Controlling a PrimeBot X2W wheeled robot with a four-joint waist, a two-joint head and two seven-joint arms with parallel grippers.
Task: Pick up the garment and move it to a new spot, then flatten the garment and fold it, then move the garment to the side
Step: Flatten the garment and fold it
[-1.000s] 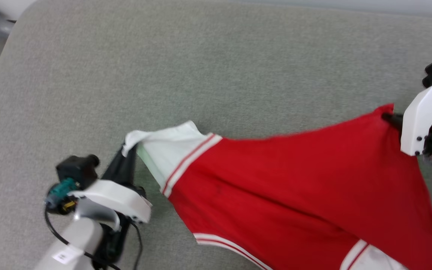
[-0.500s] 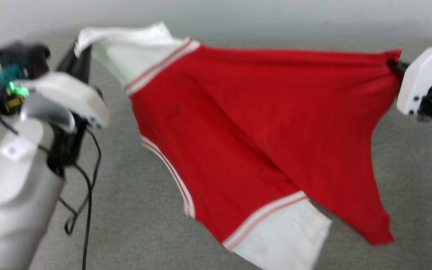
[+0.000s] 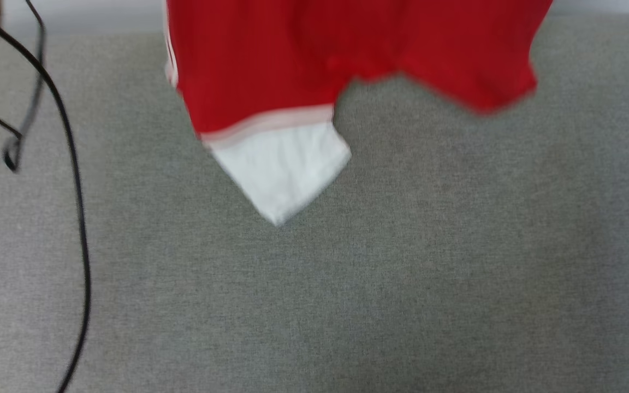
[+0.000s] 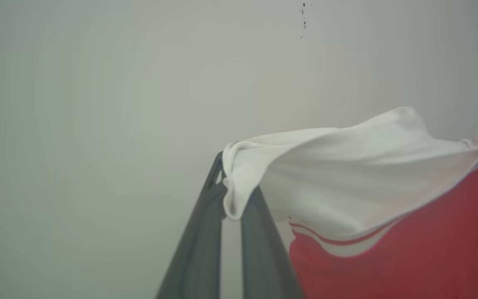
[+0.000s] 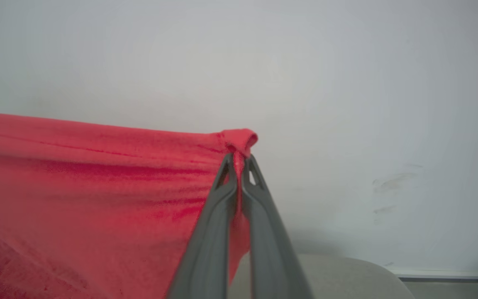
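Jaws clamped: left gripper [image 4: 228, 189] on white sleeve [image 4: 347, 166], right gripper [image 5: 239, 164] on red corner [image 5: 239, 139]; I'd hold garment [image 3: 303, 65] taut, lower it evenly onto the cushion [image 3: 402, 273].

My head view is evenly lit and fairly bright, but smeared by motion. The garment [image 3: 271, 65] has fuzzy hems, its white edge bleeds into the grey surface [image 3: 402, 284], and the cable [image 3: 77, 207] at left is a soft streak. The light is diffuse and shadows are weak: I see just a faint darker patch on the surface under the red cloth. The left wrist view is hazy and low in contrast, with the wall [image 4: 98, 104] a flat grey-green that dims toward the corners. In both wrist views the jaws sit too near the lens and look soft. Red looks heavily saturated in the right wrist view, with its folds slightly blurred.
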